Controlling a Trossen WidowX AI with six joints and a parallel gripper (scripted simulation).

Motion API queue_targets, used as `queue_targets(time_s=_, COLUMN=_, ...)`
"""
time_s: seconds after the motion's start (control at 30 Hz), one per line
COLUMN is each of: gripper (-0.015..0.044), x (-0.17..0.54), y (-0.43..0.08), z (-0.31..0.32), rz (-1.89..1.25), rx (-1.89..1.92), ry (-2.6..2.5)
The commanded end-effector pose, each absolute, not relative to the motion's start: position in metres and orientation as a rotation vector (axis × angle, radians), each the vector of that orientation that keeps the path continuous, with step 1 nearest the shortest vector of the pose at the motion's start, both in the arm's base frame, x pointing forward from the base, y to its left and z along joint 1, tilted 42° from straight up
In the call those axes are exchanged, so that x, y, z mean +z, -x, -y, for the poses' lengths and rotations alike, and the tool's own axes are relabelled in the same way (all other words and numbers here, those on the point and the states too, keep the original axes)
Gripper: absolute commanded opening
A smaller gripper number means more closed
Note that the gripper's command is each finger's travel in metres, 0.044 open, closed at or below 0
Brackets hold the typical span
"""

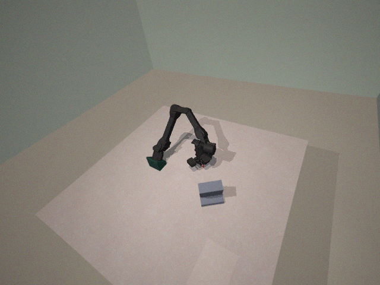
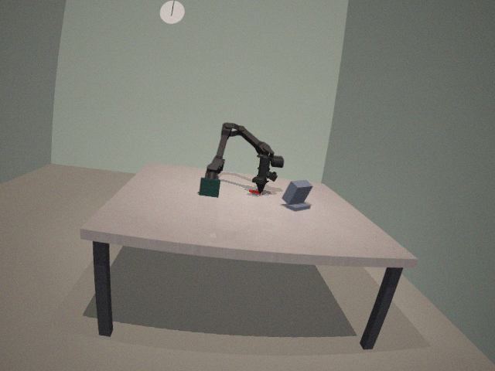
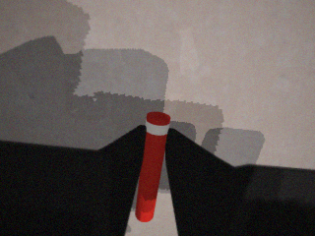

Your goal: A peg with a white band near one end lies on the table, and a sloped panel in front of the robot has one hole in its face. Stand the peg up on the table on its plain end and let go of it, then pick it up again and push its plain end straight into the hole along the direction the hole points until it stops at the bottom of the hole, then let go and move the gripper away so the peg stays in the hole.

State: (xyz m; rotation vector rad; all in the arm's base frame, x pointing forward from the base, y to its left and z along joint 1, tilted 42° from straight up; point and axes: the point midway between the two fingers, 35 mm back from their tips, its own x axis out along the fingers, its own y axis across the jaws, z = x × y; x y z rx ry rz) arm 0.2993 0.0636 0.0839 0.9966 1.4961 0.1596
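The red peg (image 1: 202, 165) (image 2: 254, 192) (image 3: 152, 172) is between my fingertips, gripped near its white-banded end. It is close to horizontal, at or barely above the table; I cannot tell whether it touches. The plain end points toward the bottom of the wrist view. My gripper (image 2: 261, 192) (image 3: 156, 134) points down and is shut on the peg. The blue-grey sloped panel (image 1: 211, 186) (image 2: 298, 193) stands on its foot, nearer the top camera than the gripper and to the gripper's right in the exterior view. Its hole cannot be made out in these views.
The arm's dark green base block (image 1: 156, 163) (image 2: 209, 187) sits on the table (image 1: 122, 199) (image 2: 192, 223), left of the gripper in the top and exterior views. The arm arches high between base and gripper. Arm shadows fall around the peg.
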Motion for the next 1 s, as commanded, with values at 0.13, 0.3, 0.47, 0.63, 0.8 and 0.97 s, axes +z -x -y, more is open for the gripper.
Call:
queue_targets(time_s=0.13, gripper=0.0049, x=0.089, y=-0.296, z=-0.062, rz=-1.433, rx=0.123, ry=-0.99)
queue_targets(time_s=0.3, gripper=0.0049, x=0.091, y=-0.295, z=-0.06, rz=-1.393, rx=0.1, ry=-0.987)
queue_targets(time_s=0.47, gripper=0.0049, x=0.093, y=-0.293, z=-0.06, rz=-1.354, rx=0.078, ry=-0.984)
queue_targets(time_s=0.63, gripper=0.0049, x=0.096, y=-0.29, z=-0.059, rz=-1.314, rx=0.056, ry=-0.981)
queue_targets(time_s=0.8, gripper=0.0049, x=0.098, y=-0.288, z=-0.058, rz=-1.274, rx=0.035, ry=-0.977)
queue_targets(time_s=0.97, gripper=0.0049, x=0.101, y=-0.286, z=-0.058, rz=-1.235, rx=0.013, ry=-0.974)
